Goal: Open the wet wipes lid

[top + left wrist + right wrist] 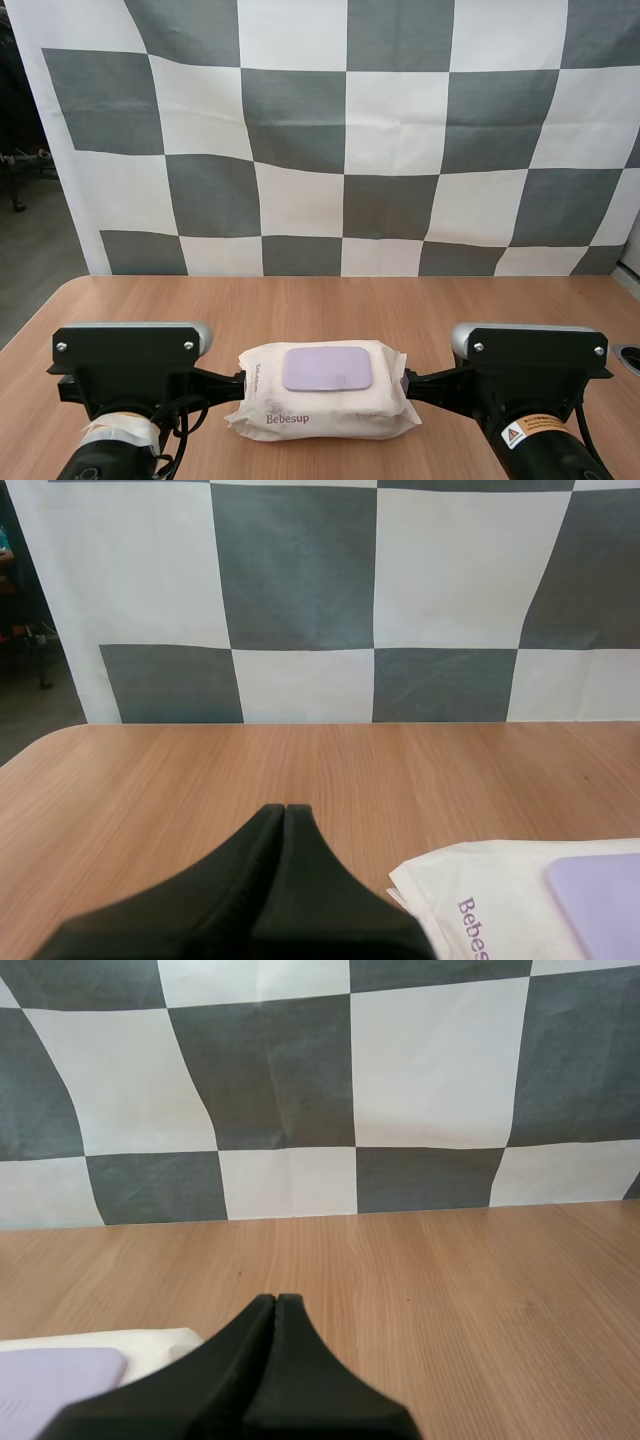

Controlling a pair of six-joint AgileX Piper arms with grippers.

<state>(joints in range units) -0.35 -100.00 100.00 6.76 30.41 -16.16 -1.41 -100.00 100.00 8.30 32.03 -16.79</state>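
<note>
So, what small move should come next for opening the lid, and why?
Probably lift the right gripper and bring it over the edge of the purple lid. The lid lies flat and closed on top of the wet wipes pack, while the left gripper and the right one sit shut beside the pack, one at each end, so neither can catch the lid yet.

The pack of wet wipes lies flat on the table, toward its near edge, between the two arms. The lid lies flat on the pack's top face. The left pincer is just beside the pack's left end, the right pincer just beside its right end.
</note>
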